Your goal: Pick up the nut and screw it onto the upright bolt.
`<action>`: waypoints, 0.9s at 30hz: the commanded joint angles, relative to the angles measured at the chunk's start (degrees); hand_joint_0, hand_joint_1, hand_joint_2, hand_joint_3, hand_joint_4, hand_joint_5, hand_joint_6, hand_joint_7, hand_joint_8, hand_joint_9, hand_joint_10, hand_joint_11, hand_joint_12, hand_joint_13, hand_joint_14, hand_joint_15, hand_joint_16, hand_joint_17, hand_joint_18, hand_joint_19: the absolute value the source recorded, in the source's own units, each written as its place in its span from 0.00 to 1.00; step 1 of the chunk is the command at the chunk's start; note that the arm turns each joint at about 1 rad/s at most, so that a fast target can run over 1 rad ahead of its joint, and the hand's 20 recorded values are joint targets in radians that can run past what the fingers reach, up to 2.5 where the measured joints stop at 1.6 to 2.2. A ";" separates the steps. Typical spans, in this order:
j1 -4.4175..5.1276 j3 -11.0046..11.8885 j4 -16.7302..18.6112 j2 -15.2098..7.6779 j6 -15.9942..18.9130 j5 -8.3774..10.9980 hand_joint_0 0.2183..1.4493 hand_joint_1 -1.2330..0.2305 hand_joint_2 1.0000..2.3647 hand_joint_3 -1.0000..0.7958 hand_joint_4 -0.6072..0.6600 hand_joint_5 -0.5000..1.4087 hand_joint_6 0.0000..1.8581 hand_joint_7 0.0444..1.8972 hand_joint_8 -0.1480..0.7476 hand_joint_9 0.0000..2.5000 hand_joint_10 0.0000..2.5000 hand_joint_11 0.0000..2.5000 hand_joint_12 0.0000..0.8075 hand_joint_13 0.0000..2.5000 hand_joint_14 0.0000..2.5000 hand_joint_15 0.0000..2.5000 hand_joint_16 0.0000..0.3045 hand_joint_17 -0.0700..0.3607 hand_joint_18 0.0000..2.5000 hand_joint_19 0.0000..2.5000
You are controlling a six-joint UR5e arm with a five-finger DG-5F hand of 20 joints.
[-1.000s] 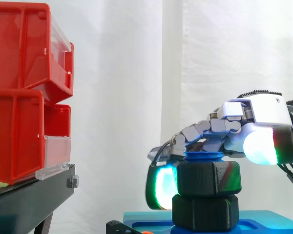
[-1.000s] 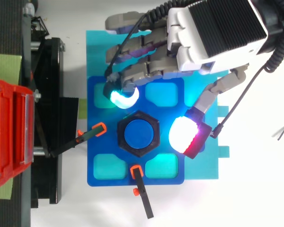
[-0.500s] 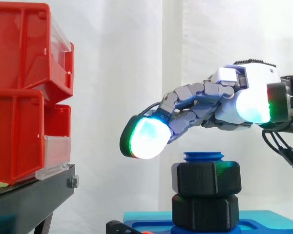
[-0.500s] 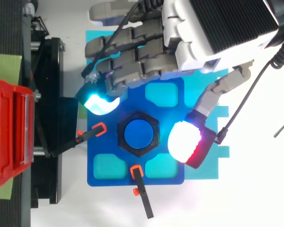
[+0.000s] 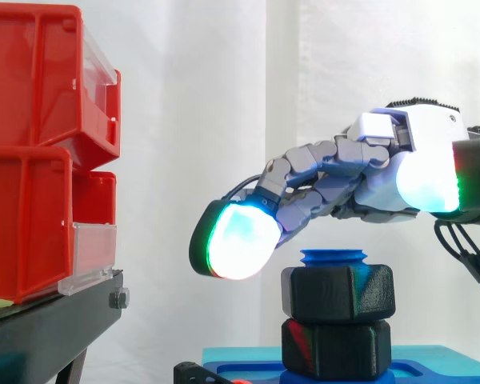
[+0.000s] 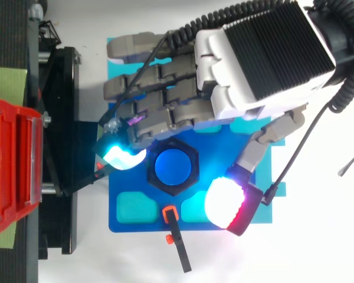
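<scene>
The hand (image 5: pixel 420 132) hangs just above the nut (image 5: pixel 338 292). Its fingers are stretched out and only lightly bent, and it holds nothing. In the side view a small gap shows between the undersides of the fingers and the top of the bolt (image 5: pixel 334 258).

The black six-sided nut sits on the upright blue bolt, whose top pokes out above it. A second black six-sided piece (image 5: pixel 336 348) lies directly under the nut, touching it, and rests on the blue plate (image 5: pixel 432 370).

From above, the hand (image 6: pixel 259 53) reaches over the far half of the plate (image 6: pixel 147 219). One glowing fingertip (image 6: pixel 123 158) is just beside the nut (image 6: pixel 192 154) on the side toward the black stand (image 6: pixel 65 118). The thumb's pad (image 6: pixel 224 203) glows white and red near the nut's opposite side.

Two thin black clamps with orange tips (image 6: pixel 171 215) point at the nut from the plate's edges. The red bins (image 5: pixel 32 160) stand well apart from the hand, on the stand before the white curtain (image 5: pixel 224 120).
</scene>
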 commanded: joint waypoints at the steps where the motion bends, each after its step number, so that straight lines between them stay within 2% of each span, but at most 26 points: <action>1: 0.37 -0.77 0.38 0.00 0.52 0.31 0.15 0.65 0.00 0.28 0.61 0.17 0.27 0.31 0.47 0.21 0.00 0.00 0.50 0.11 0.00 0.01 0.17 0.43 0.00 0.01; 5: 0.46 -0.86 1.87 0.00 1.14 0.57 0.15 0.65 0.00 0.28 0.61 0.17 0.27 0.32 0.47 0.21 0.00 0.00 0.50 0.12 0.00 0.01 0.17 0.43 0.00 0.01; 18: 0.37 -1.03 1.26 0.00 1.22 0.57 0.15 0.64 0.00 0.28 0.63 0.18 0.27 0.37 0.48 0.22 0.00 0.00 0.50 0.13 0.00 0.01 0.17 0.43 0.00 0.02; 23: 0.28 -3.23 3.28 -0.26 1.31 0.66 0.15 0.64 0.00 0.28 0.63 0.19 0.27 0.39 0.49 0.23 0.00 0.00 0.50 0.14 0.00 0.02 0.17 0.43 0.00 0.02; 27: 0.28 -3.67 4.95 -0.26 1.40 0.84 0.15 0.64 0.00 0.28 0.64 0.19 0.27 0.40 0.49 0.23 0.00 0.00 0.50 0.14 0.00 0.02 0.16 0.42 0.00 0.02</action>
